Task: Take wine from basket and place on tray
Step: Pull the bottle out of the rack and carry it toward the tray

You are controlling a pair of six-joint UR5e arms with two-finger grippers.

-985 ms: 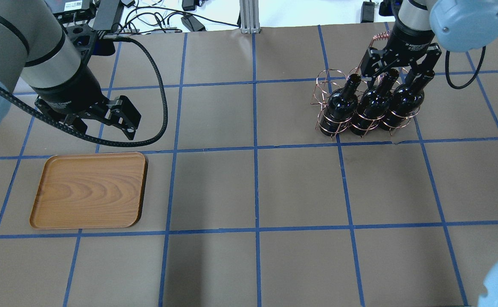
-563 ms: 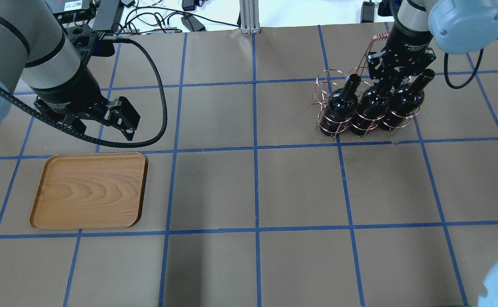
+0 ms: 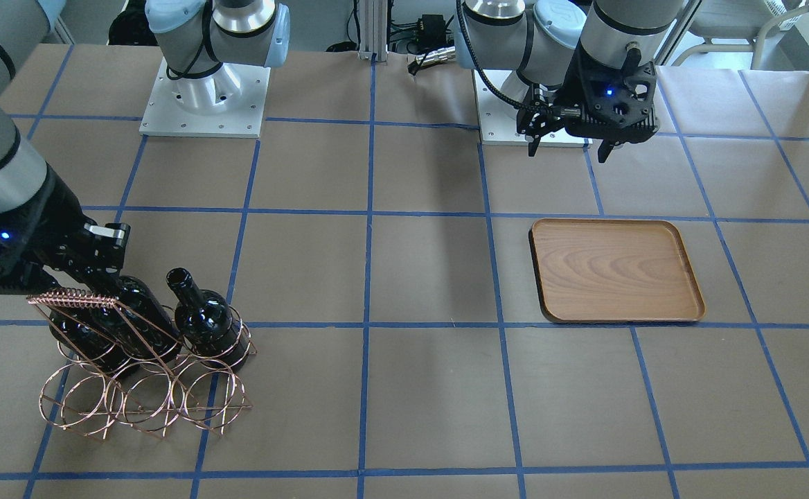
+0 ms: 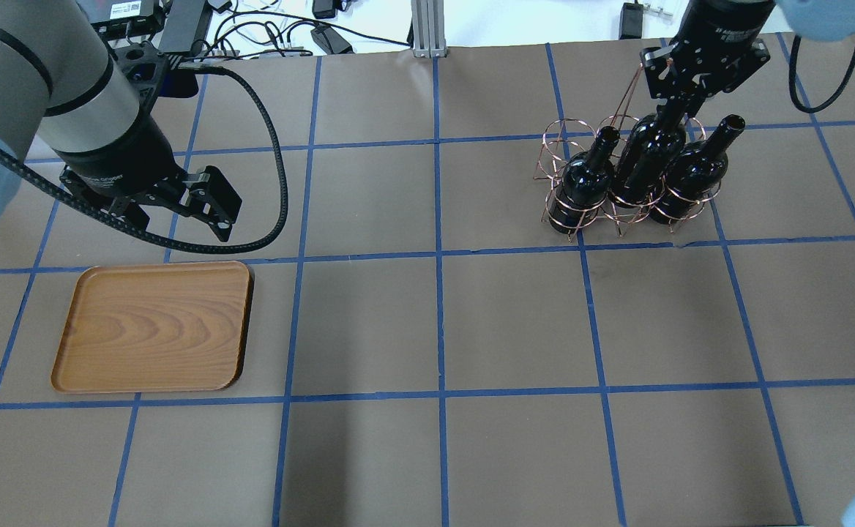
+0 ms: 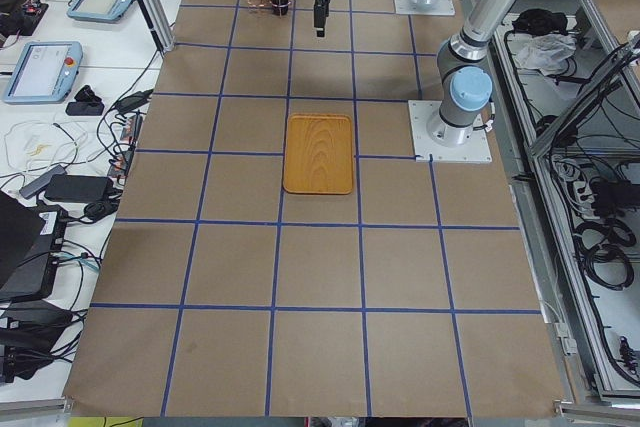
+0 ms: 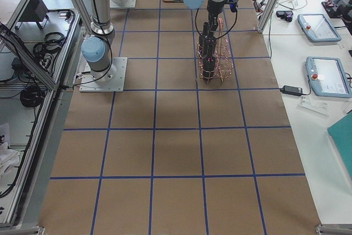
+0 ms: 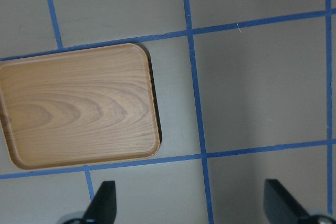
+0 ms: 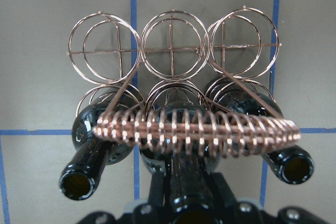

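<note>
Upper right of overhead view: right gripper (image 4: 675,110) clamped on neck of wine (image 4: 643,157), the middle of three bottles. Wine sits higher than neighbours, lower body within basket (image 4: 561,146) ring. Flanking bottles (image 4: 585,183) seated in same row; other row of rings shows table through. Lower left: tray (image 4: 153,326), wood grain fully exposed. Just above it, left gripper (image 4: 230,217) hovers, fingers spread wide.

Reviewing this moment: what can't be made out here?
1. Right wrist view: where the right gripper meets the neck of the wine, cut off by the bottom edge and behind the basket handle.
2. Front-facing view: the wine's neck, hidden by the right gripper.
3. Side views: bottles too small for detail.
</note>
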